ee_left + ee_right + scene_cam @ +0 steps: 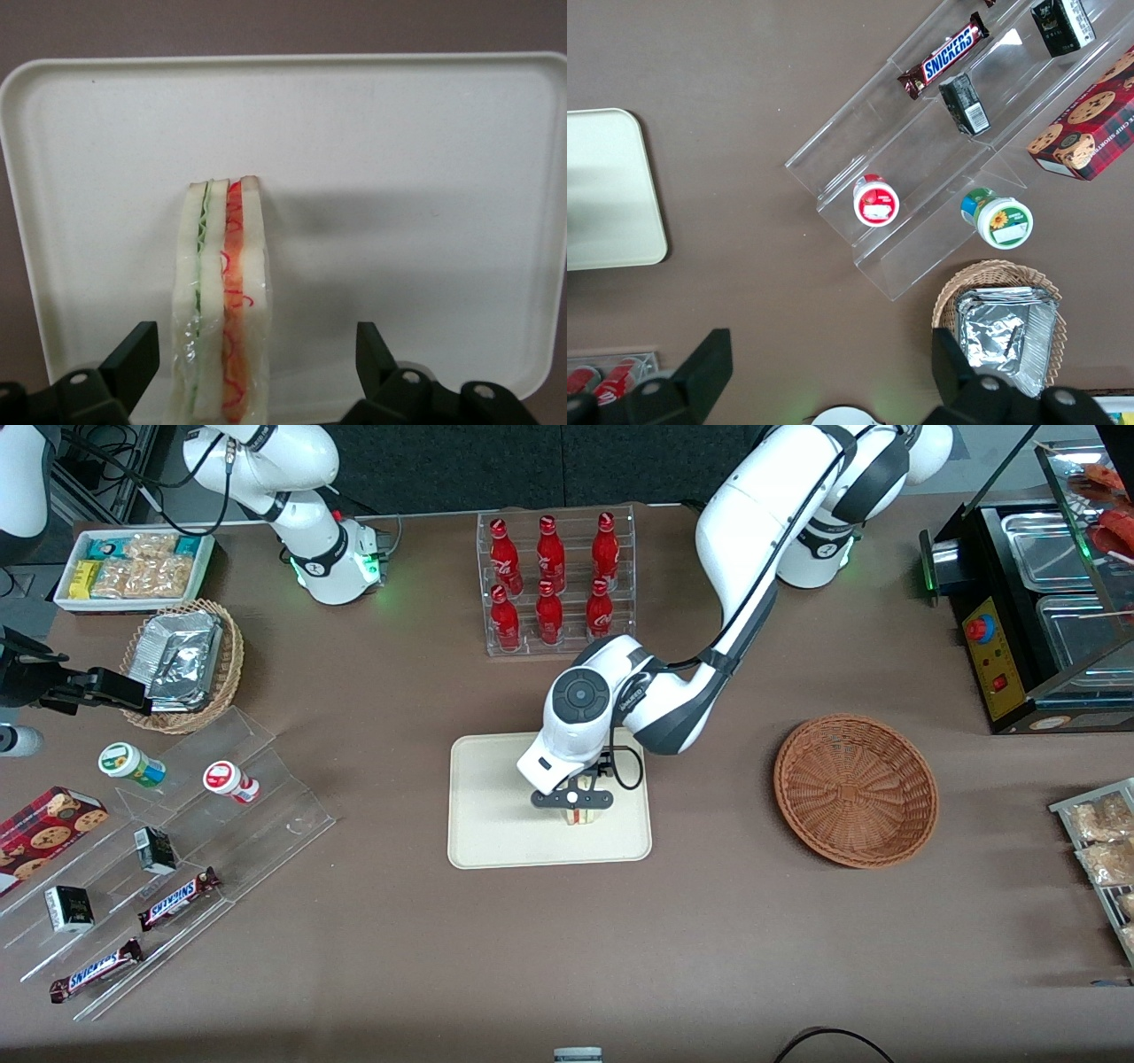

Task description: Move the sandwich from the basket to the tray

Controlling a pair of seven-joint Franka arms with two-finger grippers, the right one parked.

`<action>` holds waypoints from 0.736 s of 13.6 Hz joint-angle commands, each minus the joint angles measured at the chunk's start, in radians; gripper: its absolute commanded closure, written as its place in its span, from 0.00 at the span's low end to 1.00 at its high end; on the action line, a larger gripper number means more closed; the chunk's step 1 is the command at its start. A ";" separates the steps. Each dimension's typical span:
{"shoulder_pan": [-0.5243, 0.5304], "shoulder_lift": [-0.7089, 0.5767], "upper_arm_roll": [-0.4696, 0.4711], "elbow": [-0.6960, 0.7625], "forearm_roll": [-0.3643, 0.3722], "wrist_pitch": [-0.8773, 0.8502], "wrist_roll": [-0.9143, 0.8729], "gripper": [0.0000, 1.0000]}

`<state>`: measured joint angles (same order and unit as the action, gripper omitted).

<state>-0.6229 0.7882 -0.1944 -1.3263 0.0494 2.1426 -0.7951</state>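
Sandwich (221, 301) stands on edge on tray (399, 133), between spread fingers (133, 359) of gripper (573, 801); pads apart from bread, nothing gripped. Basket (856, 788) sits toward working arm's end.

The gripper (572, 801), matt black plastic, hangs open over a smooth cream plastic tray (496, 815); the clear-wrapped sandwich (221, 301) looks glossy, the basket (856, 790) rough wicker.

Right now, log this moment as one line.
gripper: open, over tray | sandwich: on tray, between fingers, released | basket: empty
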 commanded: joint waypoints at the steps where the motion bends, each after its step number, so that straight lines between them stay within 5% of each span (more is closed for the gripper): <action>1: 0.021 -0.073 0.015 0.004 0.009 -0.097 -0.036 0.02; 10: 0.248 -0.385 0.015 -0.011 0.018 -0.498 -0.015 0.01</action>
<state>-0.4284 0.4749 -0.1713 -1.3022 0.0589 1.6986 -0.8143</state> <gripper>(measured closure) 0.004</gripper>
